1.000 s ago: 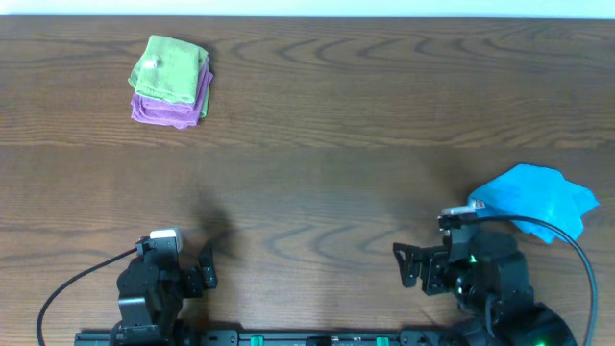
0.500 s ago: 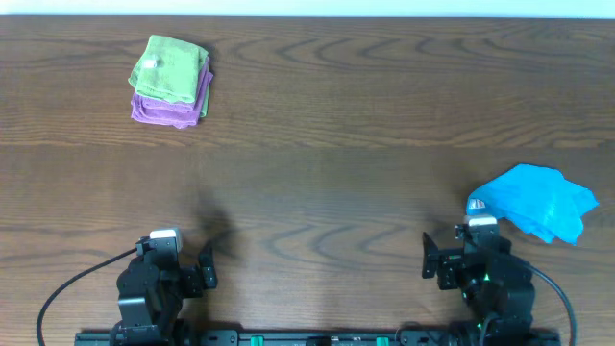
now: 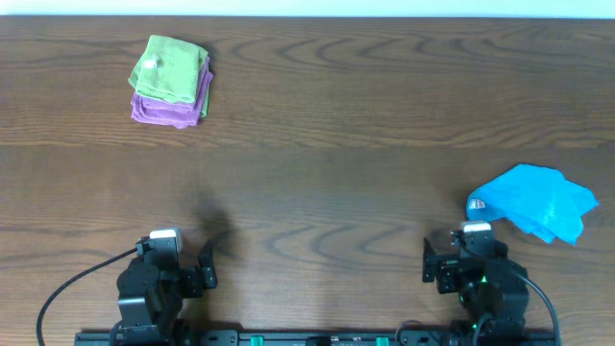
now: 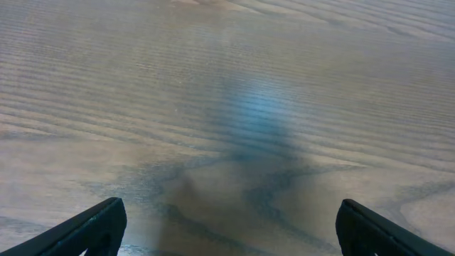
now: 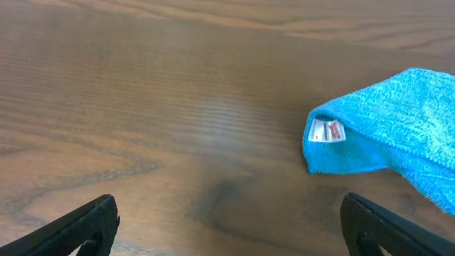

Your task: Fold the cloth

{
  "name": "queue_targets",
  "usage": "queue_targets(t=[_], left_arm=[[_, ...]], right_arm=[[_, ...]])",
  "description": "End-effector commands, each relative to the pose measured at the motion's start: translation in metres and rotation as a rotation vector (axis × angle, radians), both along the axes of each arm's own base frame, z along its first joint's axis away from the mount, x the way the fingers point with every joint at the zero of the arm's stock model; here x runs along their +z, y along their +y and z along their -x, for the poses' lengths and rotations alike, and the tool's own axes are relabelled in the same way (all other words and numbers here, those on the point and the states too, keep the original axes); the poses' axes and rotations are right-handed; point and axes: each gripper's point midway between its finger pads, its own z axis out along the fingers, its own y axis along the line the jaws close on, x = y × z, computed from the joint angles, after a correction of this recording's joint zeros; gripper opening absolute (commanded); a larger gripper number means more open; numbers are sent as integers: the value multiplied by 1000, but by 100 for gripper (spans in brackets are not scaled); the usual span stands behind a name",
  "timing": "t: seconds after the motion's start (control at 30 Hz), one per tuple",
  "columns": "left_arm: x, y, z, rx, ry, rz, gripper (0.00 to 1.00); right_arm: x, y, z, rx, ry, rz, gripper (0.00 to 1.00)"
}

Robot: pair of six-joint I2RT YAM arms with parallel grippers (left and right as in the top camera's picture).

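The lime-green cloth [image 3: 170,67] lies folded on top of a purple folded cloth [image 3: 168,109] at the far left of the table, with a small white tag showing on it. My left gripper [image 3: 208,266] is open and empty at the near left edge, far from the cloth; its fingers frame bare wood in the left wrist view [image 4: 227,231]. My right gripper [image 3: 428,264] is open and empty at the near right edge; in the right wrist view [image 5: 231,227] its fingers frame bare wood.
A crumpled bright blue cloth [image 3: 536,200] with a white tag lies at the right, just beyond my right gripper; it also shows in the right wrist view [image 5: 398,128]. The wooden table [image 3: 336,144] stretches between the two cloth spots.
My right arm has moved down and to the right, settling beside the blue cloth. The left arm and the cloths have not moved.
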Motion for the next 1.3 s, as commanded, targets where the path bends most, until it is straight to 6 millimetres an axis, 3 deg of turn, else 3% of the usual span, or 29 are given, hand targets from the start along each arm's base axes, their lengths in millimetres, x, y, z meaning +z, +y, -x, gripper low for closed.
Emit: queue_targets(t=[0.0,0.13,1.27], left_arm=[[-14,1,10,-13,62,-24,95],[-14,1,10,-13,62,-24,95],[-14,1,10,-13,62,-24,95]], right_arm=[[-3,-2,0,2,-7,12,99],[-10,-2,1,0,0,14,99],[-7,-2,0,-1,-20,14,99]])
